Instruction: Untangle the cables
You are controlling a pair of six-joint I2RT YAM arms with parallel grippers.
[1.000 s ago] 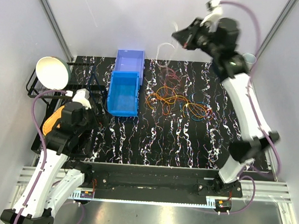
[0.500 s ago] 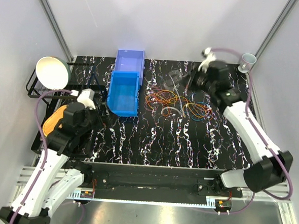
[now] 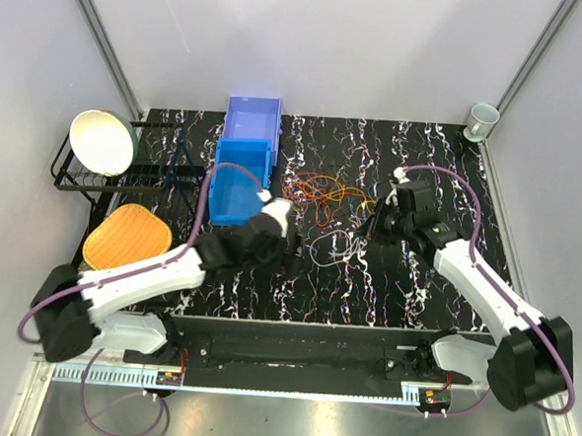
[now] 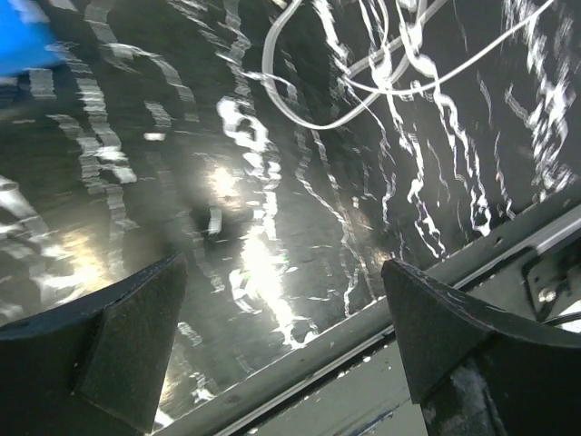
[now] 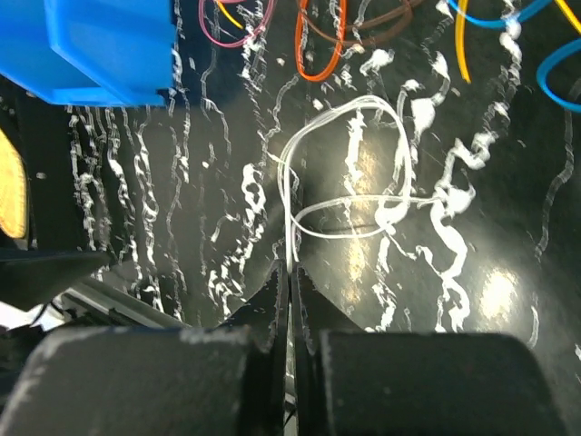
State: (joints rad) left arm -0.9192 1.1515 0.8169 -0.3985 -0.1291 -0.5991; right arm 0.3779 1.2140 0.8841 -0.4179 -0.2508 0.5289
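Only the right wrist view showed right pincer [image 5: 289,277] nipped narrow on white cable [image 5: 399,136], its loop running lengthwise away from it. Left pincer [image 4: 286,309] gaped wide, empty. Top view: coloured cables [image 3: 320,192] bunched on counter [image 3: 268,276], just beyond white cable.

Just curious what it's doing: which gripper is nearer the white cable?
Right. The right gripper pinches the white cable; the left gripper hovers open just short of its loops.

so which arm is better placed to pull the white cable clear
Right. The right gripper has its jaws shut on the white cable; the left gripper hangs nearby, jaws open and empty.
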